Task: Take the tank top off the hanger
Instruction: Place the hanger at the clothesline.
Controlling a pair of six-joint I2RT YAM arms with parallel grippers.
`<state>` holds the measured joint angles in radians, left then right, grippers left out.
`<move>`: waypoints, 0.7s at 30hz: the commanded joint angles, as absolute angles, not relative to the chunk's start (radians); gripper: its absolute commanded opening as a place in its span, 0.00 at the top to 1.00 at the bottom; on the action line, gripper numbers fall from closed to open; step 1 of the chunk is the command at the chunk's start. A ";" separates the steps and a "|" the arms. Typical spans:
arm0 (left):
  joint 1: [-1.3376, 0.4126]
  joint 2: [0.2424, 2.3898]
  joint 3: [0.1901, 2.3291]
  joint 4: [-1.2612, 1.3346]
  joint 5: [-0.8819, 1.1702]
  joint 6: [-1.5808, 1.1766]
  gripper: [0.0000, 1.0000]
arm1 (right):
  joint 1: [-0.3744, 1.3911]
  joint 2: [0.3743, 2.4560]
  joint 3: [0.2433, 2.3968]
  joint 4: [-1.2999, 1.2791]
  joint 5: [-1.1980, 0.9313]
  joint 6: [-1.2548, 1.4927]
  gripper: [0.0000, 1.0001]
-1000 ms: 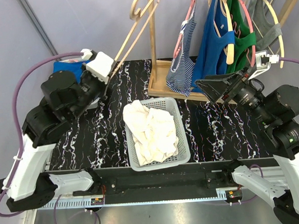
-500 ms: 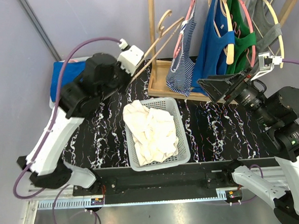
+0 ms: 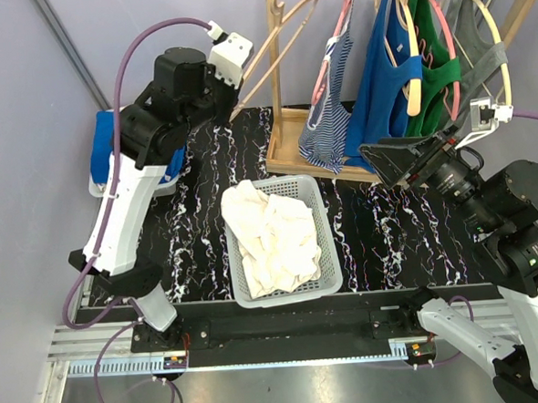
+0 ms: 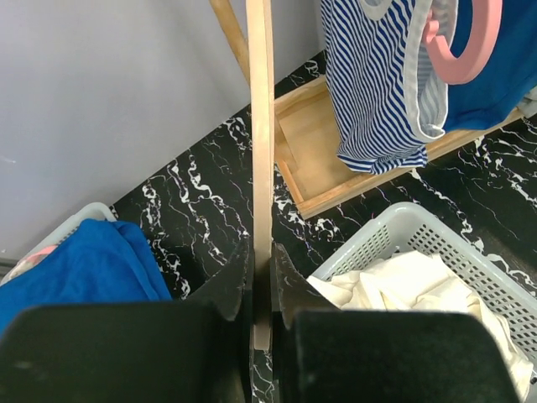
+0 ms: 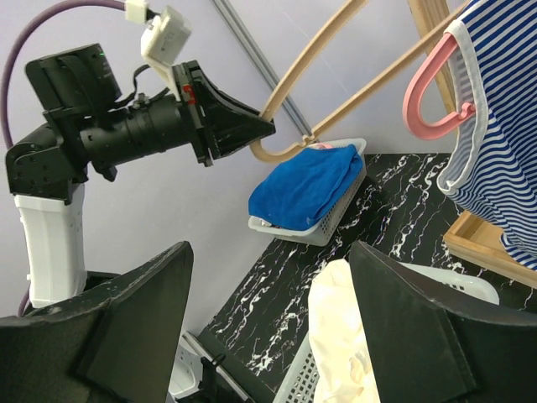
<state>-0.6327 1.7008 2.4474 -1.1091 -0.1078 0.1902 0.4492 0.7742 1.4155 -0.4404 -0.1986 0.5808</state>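
Nearest, at the table's middle, the white tank top (image 3: 271, 233) lies crumpled inside the grey basket (image 3: 324, 285), apart from any hanger, so the stripping itself looks done. To the right and a little farther, the right gripper (image 3: 381, 164) hangs with its jaws wide apart, holding nothing. Farther left, the left gripper (image 4: 262, 277) is raised high, jaws clamped on the bare wooden hanger (image 4: 260, 126), which slants up toward the rack (image 3: 275, 73). The step in hand is probably rehanging it: keep the pinch firm, tilt the hook over the rail, and stay clear of the post and the striped top (image 3: 324, 125) hanging just right of it.
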 commanded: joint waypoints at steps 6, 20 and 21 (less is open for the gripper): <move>-0.609 1.793 2.514 -0.997 -0.069 0.230 1.00 | 0.449 0.762 1.421 -0.423 -0.173 0.578 0.16; -0.591 1.884 2.548 -0.775 -0.092 0.275 1.00 | 0.451 0.747 1.345 -0.385 -0.206 0.637 0.16; -0.591 1.887 2.546 -0.755 -0.098 0.275 1.00 | 0.449 0.742 1.342 -0.380 -0.207 0.638 0.16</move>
<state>-0.5961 1.8702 2.4905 -0.9215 -0.0860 0.2474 0.4492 0.7601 1.3529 -0.4316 -0.1963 0.6163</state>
